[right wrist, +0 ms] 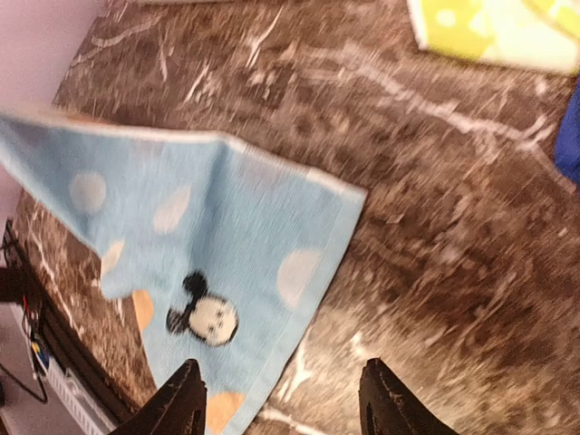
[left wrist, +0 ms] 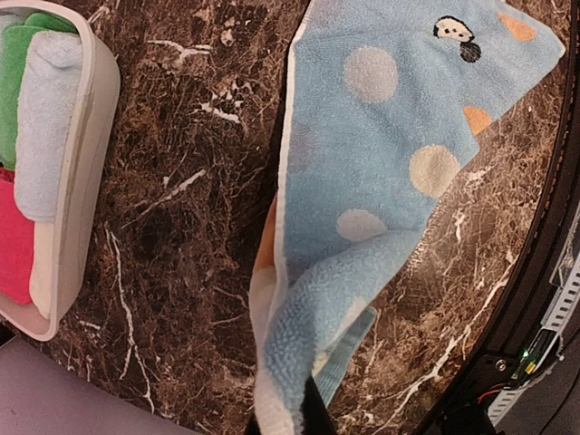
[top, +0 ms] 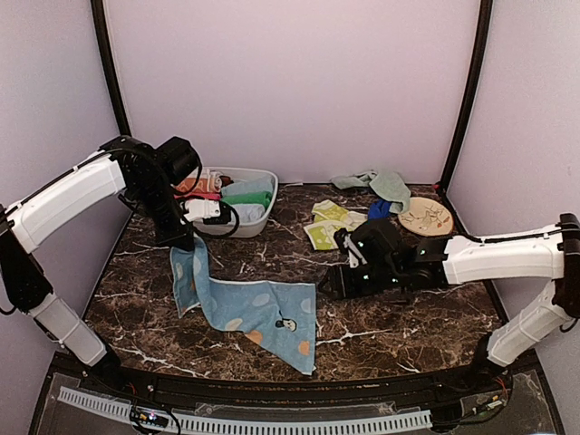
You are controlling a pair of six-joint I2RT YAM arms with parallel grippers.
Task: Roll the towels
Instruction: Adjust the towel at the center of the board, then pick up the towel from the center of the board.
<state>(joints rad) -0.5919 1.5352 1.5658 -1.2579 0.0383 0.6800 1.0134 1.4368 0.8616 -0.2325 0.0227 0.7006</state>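
Note:
A light-blue towel (top: pixel 263 317) with cream and orange spots and a cartoon mouse lies spread on the dark marble table. Its left corner is lifted by my left gripper (top: pixel 185 243), which is shut on it. In the left wrist view the pinched towel (left wrist: pixel 362 181) hangs from my gripper (left wrist: pixel 290 419) down to the tabletop. My right gripper (top: pixel 332 283) stands open just right of the towel's right edge. In its wrist view the right gripper (right wrist: pixel 283 403) hovers over the towel's edge (right wrist: pixel 227 236), holding nothing.
A white tub (top: pixel 256 220) at the back left holds rolled towels, seen too in the left wrist view as the tub (left wrist: pixel 86 181). At the back right lie a yellow-green towel (top: pixel 328 227), a dark blue one (top: pixel 379 208), a mint one (top: pixel 381 184) and a beige disc (top: pixel 426 216).

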